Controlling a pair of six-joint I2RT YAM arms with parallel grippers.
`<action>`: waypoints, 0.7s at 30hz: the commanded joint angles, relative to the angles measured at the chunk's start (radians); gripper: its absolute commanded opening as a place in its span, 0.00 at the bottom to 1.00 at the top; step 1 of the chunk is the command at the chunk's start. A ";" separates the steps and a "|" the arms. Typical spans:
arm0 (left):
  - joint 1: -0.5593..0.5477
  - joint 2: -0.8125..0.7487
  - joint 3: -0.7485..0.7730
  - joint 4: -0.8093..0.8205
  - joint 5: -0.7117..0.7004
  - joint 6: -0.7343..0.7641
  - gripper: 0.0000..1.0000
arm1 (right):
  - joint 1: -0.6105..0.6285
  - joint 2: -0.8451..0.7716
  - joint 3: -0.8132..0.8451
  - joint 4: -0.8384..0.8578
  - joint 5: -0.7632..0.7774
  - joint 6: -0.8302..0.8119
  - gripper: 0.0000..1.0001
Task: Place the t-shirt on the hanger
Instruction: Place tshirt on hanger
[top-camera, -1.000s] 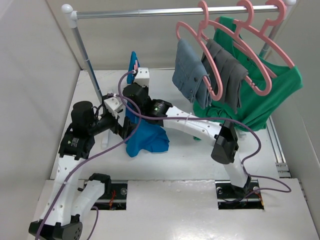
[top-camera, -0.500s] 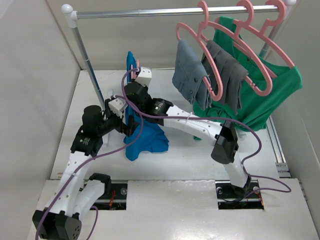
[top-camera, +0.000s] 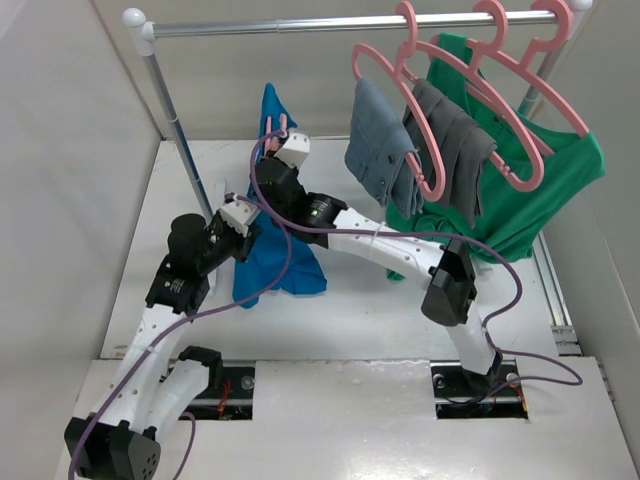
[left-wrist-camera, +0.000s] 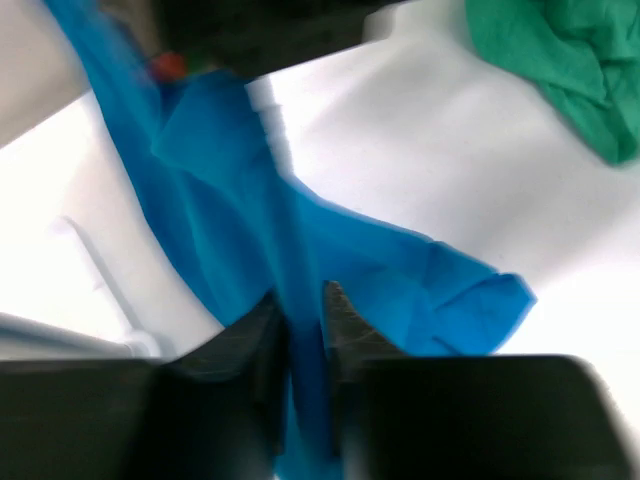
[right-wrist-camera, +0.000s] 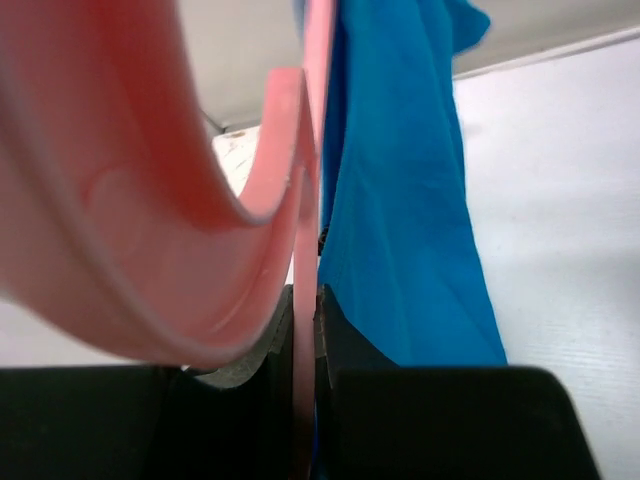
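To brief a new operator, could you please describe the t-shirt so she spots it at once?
Find the metal clothes rail across the back, with clothed pink hangers at its right end. Left of them, between the left arm and right arm, the t-shirt drapes down to the table. It is the only bright blue garment, smaller than the green shirt.

Rail (top-camera: 340, 22) above the right claw (top-camera: 280, 132); to that claw's right, denim (top-camera: 375, 140), grey cloth (top-camera: 455, 150) and green shirt (top-camera: 545, 200) hang on pink hangers (top-camera: 524, 182).
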 joint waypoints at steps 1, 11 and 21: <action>0.019 0.006 -0.025 0.042 -0.107 0.036 0.03 | 0.020 -0.015 0.019 0.007 -0.082 -0.024 0.00; 0.028 -0.087 -0.005 0.019 -0.089 -0.049 0.00 | 0.020 -0.047 -0.062 0.093 -0.141 -0.162 0.00; 0.037 -0.218 -0.045 0.039 -0.057 -0.120 0.00 | -0.073 -0.104 -0.217 0.206 -0.346 -0.171 0.35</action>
